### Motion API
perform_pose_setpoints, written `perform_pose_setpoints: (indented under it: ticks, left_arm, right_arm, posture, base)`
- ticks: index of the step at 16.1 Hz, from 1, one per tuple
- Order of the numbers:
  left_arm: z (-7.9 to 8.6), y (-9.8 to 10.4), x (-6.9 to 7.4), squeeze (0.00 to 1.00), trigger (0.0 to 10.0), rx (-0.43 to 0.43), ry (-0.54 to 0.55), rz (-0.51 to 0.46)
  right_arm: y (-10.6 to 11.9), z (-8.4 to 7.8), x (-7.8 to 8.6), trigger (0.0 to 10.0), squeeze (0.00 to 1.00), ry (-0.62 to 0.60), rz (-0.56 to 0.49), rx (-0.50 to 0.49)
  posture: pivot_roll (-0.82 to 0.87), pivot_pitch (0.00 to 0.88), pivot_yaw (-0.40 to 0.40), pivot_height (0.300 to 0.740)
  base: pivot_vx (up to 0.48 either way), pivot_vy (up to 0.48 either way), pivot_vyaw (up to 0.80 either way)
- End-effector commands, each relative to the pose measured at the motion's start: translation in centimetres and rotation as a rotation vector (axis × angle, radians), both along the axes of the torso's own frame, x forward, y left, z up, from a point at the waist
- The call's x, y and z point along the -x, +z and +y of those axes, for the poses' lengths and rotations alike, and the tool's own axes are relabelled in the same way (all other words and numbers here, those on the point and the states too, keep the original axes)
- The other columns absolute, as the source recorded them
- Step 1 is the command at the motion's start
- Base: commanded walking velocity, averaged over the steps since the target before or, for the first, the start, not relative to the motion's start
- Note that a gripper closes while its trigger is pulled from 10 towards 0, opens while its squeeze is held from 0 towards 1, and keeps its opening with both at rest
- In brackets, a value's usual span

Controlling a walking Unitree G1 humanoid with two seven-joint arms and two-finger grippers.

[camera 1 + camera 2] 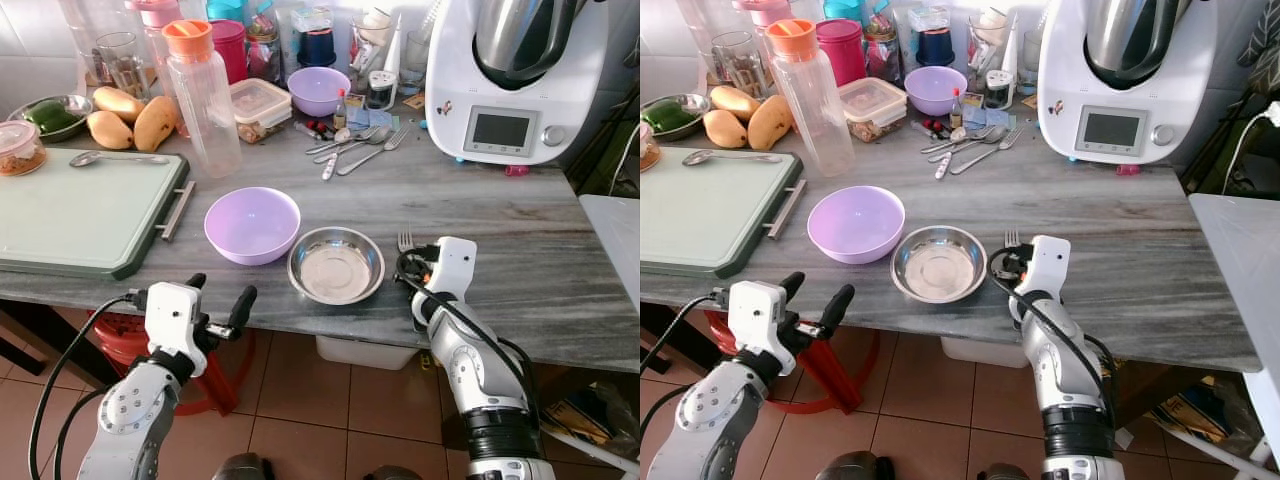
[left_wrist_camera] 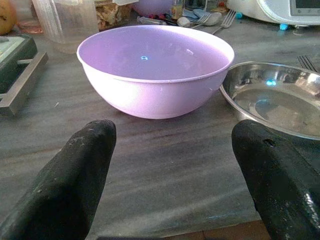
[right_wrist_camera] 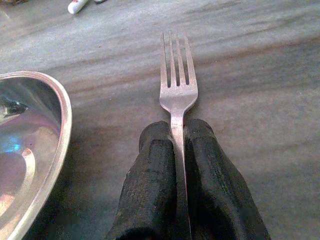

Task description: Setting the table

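Lower right of centre, right gripper (image 3: 179, 145) pinches the fork (image 3: 176, 80) beside the steel bowl (image 1: 335, 265) — probably touching the counter (left gripper (image 2: 170, 150) gapes idle); releasing crooked could clink the bowl.

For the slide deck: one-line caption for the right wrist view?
Right claw shut on a fork lying on the grey counter, beside the steel bowl.

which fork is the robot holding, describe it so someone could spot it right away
Start at the grey marble counter and find the steel bowl near its front edge. Just to the robot's right of that bowl lies the fork, tines pointing away from the robot, its handle pinched in the right end effector. Unlike the loose cutlery farther back, it lies alone.
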State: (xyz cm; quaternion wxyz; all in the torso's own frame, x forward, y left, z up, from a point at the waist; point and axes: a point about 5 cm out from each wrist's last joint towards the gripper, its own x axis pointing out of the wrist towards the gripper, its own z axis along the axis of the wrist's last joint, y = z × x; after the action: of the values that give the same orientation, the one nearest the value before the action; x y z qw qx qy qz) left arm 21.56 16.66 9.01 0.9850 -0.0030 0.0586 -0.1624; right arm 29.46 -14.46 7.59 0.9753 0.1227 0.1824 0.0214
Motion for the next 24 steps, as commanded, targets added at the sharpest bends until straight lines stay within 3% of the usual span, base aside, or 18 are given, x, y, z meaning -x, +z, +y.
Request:
perform_pose_setpoints:
  ticks: [1, 3, 4, 20, 24]
  left_arm:
    - [-0.1, -0.2, -0.1, 0.0, 10.0, -0.01, 0.0, 0.014]
    - [-0.1, -0.2, -0.2, 0.0, 10.0, -0.011, -0.002, 0.015]
    - [-0.1, -0.2, -0.3, 0.0, 10.0, -0.011, 0.0, 0.015]
    - [-0.4, -0.3, -0.7, 0.0, 10.0, -0.012, 0.001, 0.008]
    - [-0.4, -0.3, -0.8, 0.0, 10.0, -0.01, 0.004, 0.006]
  right_arm:
    - [-0.2, 0.6, -0.1, 10.0, 0.0, 0.02, 0.014, 0.001]
    - [-0.5, 0.7, 0.0, 10.0, 0.0, 0.028, 0.023, -0.01]
    - [-0.5, 0.8, 0.0, 10.0, 1.0, 0.026, 0.023, -0.018]
    - [0.8, -0.5, 0.2, 10.0, 1.0, 0.008, -0.062, 0.056]
    - [2.0, -1.0, 0.3, 10.0, 1.0, -0.017, -0.162, 0.1]
  posture:
    - [0.0, 0.0, 0.018, 0.74]
    - [0.0, 0.0, 0.018, 0.74]
    - [0.0, 0.0, 0.019, 0.74]
    - [-0.01, 0.0, 0.02, 0.74]
    - [-0.01, 0.0, 0.019, 0.74]
  base:
    - [0.0, 0.0, 0.0]
    - [0.0, 0.0, 0.0]
    - [0.0, 0.0, 0.0]
    - [0.0, 0.0, 0.0]
    - [0.0, 0.0, 0.0]
